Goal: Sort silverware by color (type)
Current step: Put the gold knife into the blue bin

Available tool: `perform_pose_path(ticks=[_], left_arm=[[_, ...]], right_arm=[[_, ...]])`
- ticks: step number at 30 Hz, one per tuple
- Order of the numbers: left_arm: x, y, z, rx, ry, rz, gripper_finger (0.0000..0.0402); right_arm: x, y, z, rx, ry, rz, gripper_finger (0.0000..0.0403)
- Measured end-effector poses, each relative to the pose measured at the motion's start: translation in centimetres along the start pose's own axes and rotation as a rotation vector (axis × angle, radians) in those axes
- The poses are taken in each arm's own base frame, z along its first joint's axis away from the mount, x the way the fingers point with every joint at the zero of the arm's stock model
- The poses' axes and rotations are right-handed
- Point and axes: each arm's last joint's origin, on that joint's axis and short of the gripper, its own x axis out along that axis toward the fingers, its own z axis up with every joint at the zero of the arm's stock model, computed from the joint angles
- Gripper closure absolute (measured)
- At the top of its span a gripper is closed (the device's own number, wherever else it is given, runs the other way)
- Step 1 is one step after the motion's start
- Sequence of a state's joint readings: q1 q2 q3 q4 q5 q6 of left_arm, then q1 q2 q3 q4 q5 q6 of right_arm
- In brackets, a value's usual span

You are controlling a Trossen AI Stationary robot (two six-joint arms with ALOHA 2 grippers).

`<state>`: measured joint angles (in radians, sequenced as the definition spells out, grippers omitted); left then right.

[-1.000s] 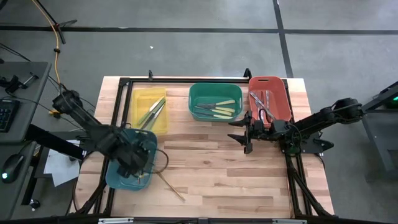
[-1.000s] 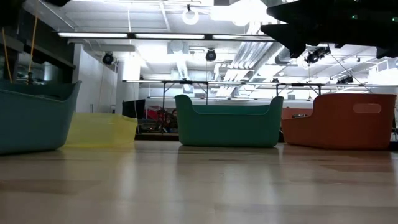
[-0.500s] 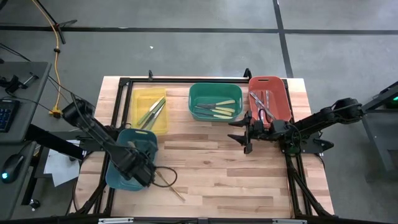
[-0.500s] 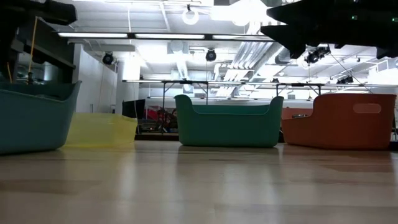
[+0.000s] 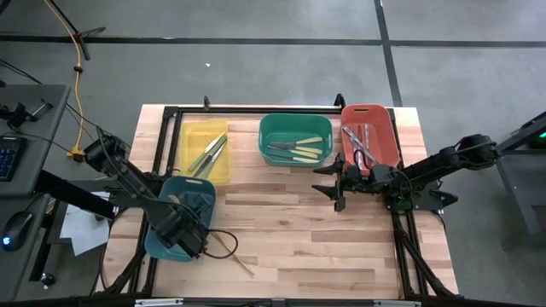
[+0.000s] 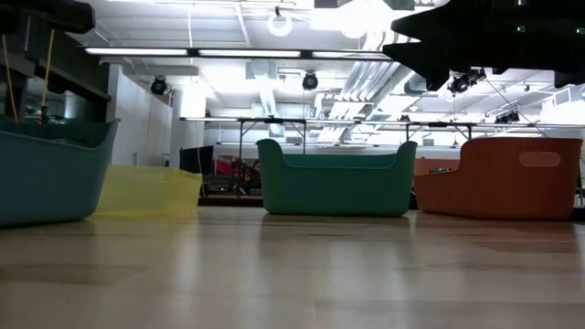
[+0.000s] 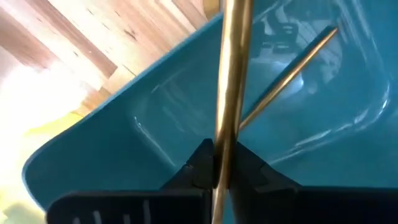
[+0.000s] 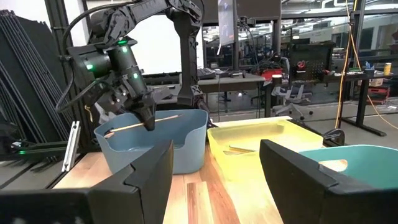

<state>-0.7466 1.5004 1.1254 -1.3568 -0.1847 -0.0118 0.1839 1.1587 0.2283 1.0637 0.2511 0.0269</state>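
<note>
Gold utensil (image 7: pixel 231 81) is clamped in the left tool (image 7: pixel 219 163) over the teal bin (image 5: pixel 159 239); right tool (image 5: pixel 336 186) gapes, hovering.

Left gripper (image 7: pixel 222 168) fingers clamped; right gripper (image 8: pixel 214 177) fingers spread.
</note>
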Motion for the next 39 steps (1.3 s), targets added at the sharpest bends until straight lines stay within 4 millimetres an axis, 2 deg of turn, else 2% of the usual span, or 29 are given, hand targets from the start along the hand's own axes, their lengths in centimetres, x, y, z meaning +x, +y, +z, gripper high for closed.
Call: perform_pose_path(ticks=[3, 8, 13, 20, 29, 39], left_arm=[[-0.1, -0.3, -0.3, 0.062, 0.023, 0.002, 0.0394], [0.2, -0.7, -0.5, 0.274, 0.085, -0.08, 0.039], [0.3, -0.8, -0.4, 0.323, 0.085, -0.108, 0.0387], [0.8, -0.7, 0.2, 0.45, 0.097, -0.052, 0.0385], [2.8, -1.3, 1.9, 0.513, 0.164, -0.118, 0.0388], [3.6, -1.5, 3.4, 0.493, 0.077, -0.114, 0.0389]], right_arm=[[0.0, 0.0, 0.0, 0.0, 0.0, 0.0, 0.0179], [0.0, 0.0, 0.0, 0.004, 0.0, 0.0, 0.0179], [0.0, 0.0, -0.1, 0.018, 0.011, 0.0, 0.0179], [0.0, 0.0, -0.2, 0.017, 0.016, -0.001, 0.0179], [0.0, 0.0, -0.3, 0.014, 0.027, -0.001, 0.0179], [0.0, 0.0, -0.3, 0.013, 0.028, -0.001, 0.0179]])
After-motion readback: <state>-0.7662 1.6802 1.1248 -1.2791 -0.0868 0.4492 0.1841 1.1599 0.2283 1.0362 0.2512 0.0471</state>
